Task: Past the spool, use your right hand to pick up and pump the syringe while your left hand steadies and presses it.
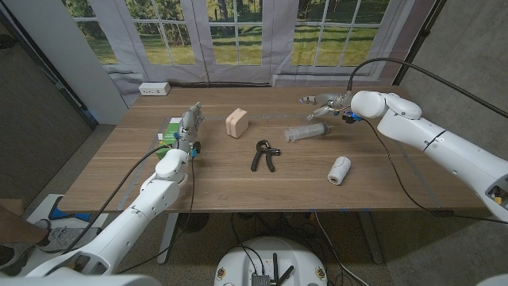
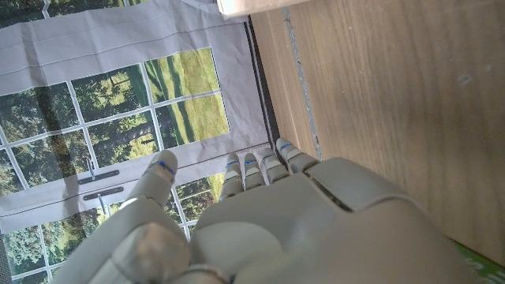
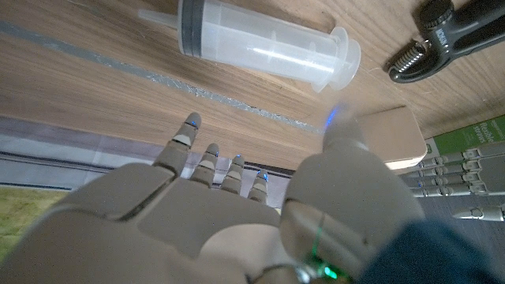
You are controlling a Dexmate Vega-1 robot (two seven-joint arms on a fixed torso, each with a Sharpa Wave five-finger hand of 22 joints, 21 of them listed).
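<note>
Both hands empty, right hand (image 1: 320, 102) near syringe (image 1: 306, 132)

On the table (image 1: 238, 183), the syringe (image 1: 306, 132) lies right of centre toward the far side. My right hand (image 1: 324, 104) hangs just behind it, farther from me. The hand grip tool (image 1: 263, 155) lies near the middle, to the left of the syringe and nearer me. The spool (image 1: 339, 170) lies to the right of the tool, nearer me than the syringe. A block (image 1: 236, 122) stands left of the syringe. My left hand (image 1: 189, 125) is left of the block, with a box (image 1: 169, 129) just beside it on its left.
</note>
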